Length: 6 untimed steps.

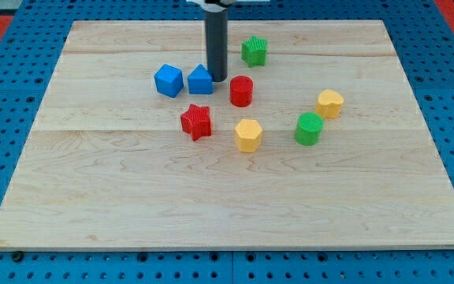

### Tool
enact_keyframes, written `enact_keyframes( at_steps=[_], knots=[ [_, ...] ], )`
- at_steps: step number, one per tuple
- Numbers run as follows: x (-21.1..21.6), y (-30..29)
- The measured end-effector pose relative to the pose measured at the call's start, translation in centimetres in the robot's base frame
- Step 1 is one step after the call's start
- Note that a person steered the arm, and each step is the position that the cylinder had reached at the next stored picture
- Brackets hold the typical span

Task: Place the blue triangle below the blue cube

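Near the view's top, my tip (217, 79) sits down against the right side of the small blue triangle block (200, 80); no jaws, just a rod, holding nothing. Blue cube (169, 80) just left of it. Count: 2 blue, 2 red (cylinder (241, 91), star (197, 121)), 2 green (star (254, 50), cylinder (309, 128)), 2 yellow (hexagon (247, 135), heart-ish (330, 103)). Rod's upper end cut off at the frame. All on a pale wooden board (227, 205).

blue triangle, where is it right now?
In the camera view the blue triangle sits in the board's upper middle, just right of the blue cube, with my tip against its right side and the red cylinder beyond.
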<state>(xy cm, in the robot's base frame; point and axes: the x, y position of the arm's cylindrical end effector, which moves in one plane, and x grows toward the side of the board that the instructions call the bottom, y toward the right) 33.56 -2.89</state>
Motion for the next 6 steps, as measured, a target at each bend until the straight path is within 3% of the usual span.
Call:
enact_keyframes(
  at_steps=[4, 6],
  knots=[
    [4.4, -0.6],
    [4.5, -2.6]
  ],
)
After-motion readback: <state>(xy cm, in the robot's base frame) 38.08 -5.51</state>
